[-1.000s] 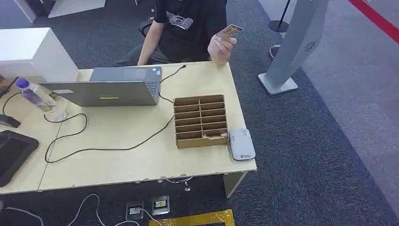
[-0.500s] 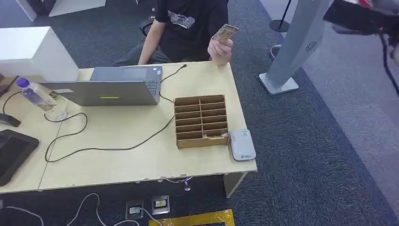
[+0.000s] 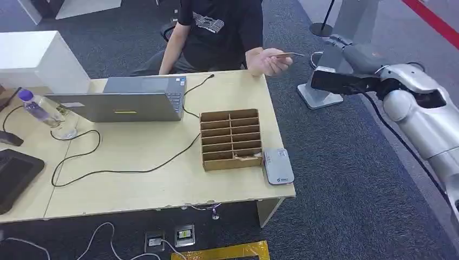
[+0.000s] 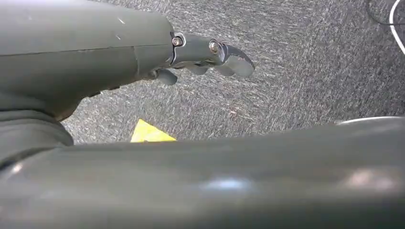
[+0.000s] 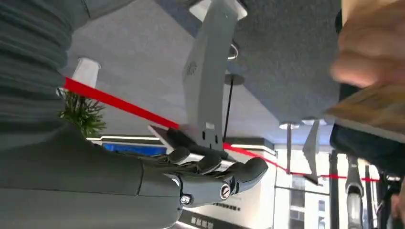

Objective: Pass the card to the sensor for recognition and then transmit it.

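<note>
A person seated behind the table holds a brown card (image 3: 286,54) out flat past the table's far right corner. My right hand (image 3: 346,50) reaches in from the right with its fingers spread and nothing in it, a short gap from the card's free end. In the right wrist view that hand (image 5: 210,177) is empty, and the card (image 5: 375,107) lies ahead under the person's fingers (image 5: 372,52). The grey card sensor (image 3: 278,166) lies at the table's near right corner. My left hand (image 4: 205,53) hangs over the carpet, fingers loose, holding nothing.
A wooden compartment box (image 3: 231,139) stands beside the sensor, with a laptop (image 3: 130,100), a cable (image 3: 124,168) and a water bottle (image 3: 40,111) further left. A grey stand (image 3: 335,59) rises on the carpet behind my right arm.
My right arm has swung in from the upper right and down toward the card. The person has turned the card from upright to flat and held it out to the right.
</note>
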Controlling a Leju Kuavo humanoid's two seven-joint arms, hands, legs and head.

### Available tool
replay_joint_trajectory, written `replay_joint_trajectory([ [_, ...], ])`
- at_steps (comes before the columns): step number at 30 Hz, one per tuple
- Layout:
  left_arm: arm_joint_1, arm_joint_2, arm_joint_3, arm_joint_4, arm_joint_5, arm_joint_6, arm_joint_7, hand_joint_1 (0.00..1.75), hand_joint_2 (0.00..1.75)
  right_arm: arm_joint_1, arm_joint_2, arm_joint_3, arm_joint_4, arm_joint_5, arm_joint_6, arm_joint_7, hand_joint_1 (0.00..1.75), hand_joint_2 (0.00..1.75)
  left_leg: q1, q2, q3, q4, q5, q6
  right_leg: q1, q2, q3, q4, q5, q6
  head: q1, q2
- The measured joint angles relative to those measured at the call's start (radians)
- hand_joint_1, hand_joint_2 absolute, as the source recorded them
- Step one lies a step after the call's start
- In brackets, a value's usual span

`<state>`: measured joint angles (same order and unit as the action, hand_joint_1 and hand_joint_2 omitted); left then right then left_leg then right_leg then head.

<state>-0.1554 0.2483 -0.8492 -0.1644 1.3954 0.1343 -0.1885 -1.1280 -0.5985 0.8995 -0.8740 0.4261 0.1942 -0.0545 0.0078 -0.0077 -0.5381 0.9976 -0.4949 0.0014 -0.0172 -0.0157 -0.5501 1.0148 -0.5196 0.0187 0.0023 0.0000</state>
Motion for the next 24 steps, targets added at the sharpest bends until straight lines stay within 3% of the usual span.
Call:
replay_joint_trajectory([
  [7, 0.000, 0.004, -0.001, 0.000, -0.013, -0.006, 0.000, 0.00, 0.00, 0.091, 0.008, 0.004, -0.051, 0.003, 0.003, 0.018, 0.00, 1.75, 0.000, 0.000, 0.000, 0.000, 0.000, 0.000, 0.000, 0.000, 0.000, 0.000, 0.000, 0.000, 0.000, 0.000],
  [8, 0.000, 0.005, -0.002, 0.000, -0.014, -0.006, 0.000, 0.00, 0.00, 0.099, 0.010, 0.004, -0.056, 0.006, 0.007, 0.019, 1.75, 1.75, 0.000, 0.000, 0.000, 0.000, 0.000, 0.000, 0.000, 0.000, 0.000, 0.000, 0.000, 0.000, 0.000, 0.000],
  [24, -0.016, 0.006, -0.004, 0.000, -0.041, -0.006, 0.020, 0.00, 0.00, 0.157, 0.011, -0.033, -0.091, 0.018, -0.013, 0.000, 1.75, 1.75, 0.000, 0.000, 0.000, 0.000, 0.000, 0.000, 0.000, 0.000, -0.001, 0.000, 0.000, 0.000, 0.000, 0.000],
])
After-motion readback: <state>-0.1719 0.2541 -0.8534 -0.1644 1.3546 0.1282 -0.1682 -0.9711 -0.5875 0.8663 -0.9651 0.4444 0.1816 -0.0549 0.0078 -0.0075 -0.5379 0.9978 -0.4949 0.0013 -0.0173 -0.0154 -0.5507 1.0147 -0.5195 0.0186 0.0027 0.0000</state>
